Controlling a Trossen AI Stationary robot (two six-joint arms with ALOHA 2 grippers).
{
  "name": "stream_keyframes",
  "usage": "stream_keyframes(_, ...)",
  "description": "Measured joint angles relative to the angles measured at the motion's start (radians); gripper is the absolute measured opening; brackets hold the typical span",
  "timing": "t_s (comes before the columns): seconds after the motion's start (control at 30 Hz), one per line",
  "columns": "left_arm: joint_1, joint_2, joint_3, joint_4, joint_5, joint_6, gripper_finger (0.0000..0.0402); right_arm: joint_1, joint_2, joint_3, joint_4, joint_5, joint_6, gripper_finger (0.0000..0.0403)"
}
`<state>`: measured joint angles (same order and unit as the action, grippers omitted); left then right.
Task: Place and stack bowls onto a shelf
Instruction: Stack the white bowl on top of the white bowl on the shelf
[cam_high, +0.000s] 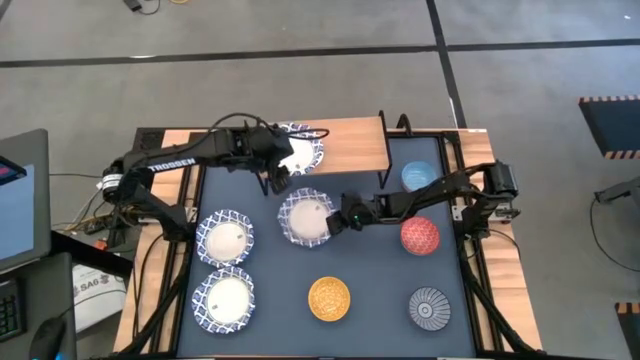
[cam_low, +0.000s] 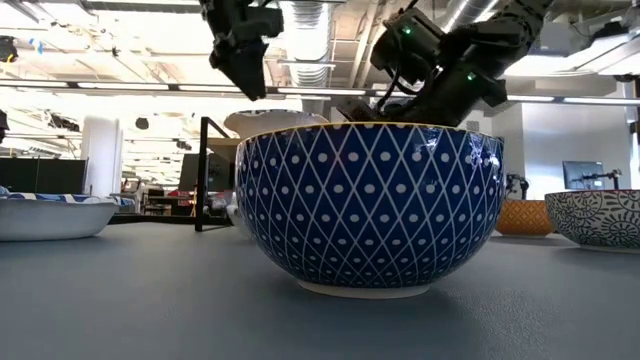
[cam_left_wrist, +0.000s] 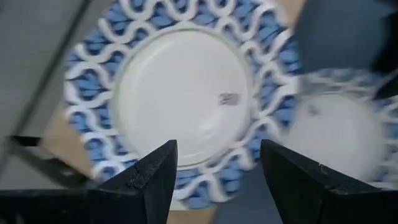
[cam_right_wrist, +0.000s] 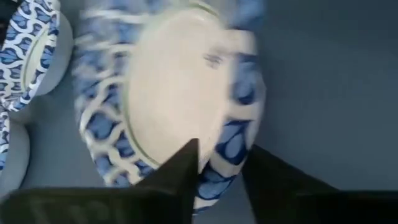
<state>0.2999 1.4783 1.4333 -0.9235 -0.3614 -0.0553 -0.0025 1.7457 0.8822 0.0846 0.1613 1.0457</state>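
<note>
Closest to the low camera stands a deep bowl (cam_low: 370, 210) with a dark blue lattice-and-dot outside, which fills the middle of that view on the tabletop (cam_low: 150, 300). Seen from above, the shelf (cam_high: 345, 147) sits at the far edge of the tabletop, and one patterned bowl (cam_high: 303, 150) already rests on its wooden top at the left end. The left gripper (cam_high: 277, 172) hangs just in front of that bowl, over the shelf's near edge; its wrist view shows the fingers (cam_left_wrist: 149, 177) spread wide with nothing between them, the bowl's white centre directly below. In front of the shelf, near the tabletop's middle, the right gripper (cam_high: 334, 222) pinches the right rim of a second patterned bowl (cam_high: 305, 217); its wrist view shows one finger (cam_right_wrist: 180, 174) inside the rim and the other outside, and the bowl tilted. Two more patterned bowls (cam_high: 224, 237) (cam_high: 224, 298) lie to the left of the shelf's front, one behind the other. The light blue bowl (cam_high: 418, 176) sits just right of the shelf, the red bowl (cam_high: 420, 236) in front of it, with the yellow bowl (cam_high: 329, 298) and the striped grey-blue bowl (cam_high: 430, 307) along the near edge.
</note>
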Motion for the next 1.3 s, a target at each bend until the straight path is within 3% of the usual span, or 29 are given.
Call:
stream_keyframes(0.07, 0.023, 0.000, -0.001, -0.002, -0.056, 0.027, 0.0215, 0.000, -0.017, 0.000, 0.004, -0.005, -0.008, 0.0073)
stream_keyframes(0.17, 0.060, -0.005, 0.028, -0.016, -0.057, 0.015, 0.0215, -0.003, -0.055, 0.001, -0.008, -0.008, -0.035, 0.0021)
stream_keyframes(0.37, 0.059, -0.086, 0.073, -0.030, 0.048, -0.062, 0.0215, -0.004, -0.178, 0.000, -0.021, -0.007, -0.076, 0.0032)
stream_keyframes(0.57, 0.004, -0.145, 0.074, 0.015, 0.297, -0.075, 0.0215, 0.021, -0.325, 0.002, 0.005, -0.055, -0.313, 0.0020)
stream_keyframes(0.67, -0.042, -0.146, 0.074, 0.061, 0.345, -0.087, 0.0215, 0.022, -0.379, 0.003, 0.002, -0.039, -0.331, 0.0020)
stream_keyframes(0.9, -0.132, -0.123, 0.074, 0.190, 0.243, -0.062, 0.0215, -0.023, -0.404, 0.002, -0.022, 0.024, -0.348, 0.0022)
stream_keyframes(1.3, -0.128, -0.119, 0.074, 0.213, 0.175, -0.106, 0.0215, -0.013, -0.402, 0.001, -0.073, 0.098, -0.341, 0.0023)
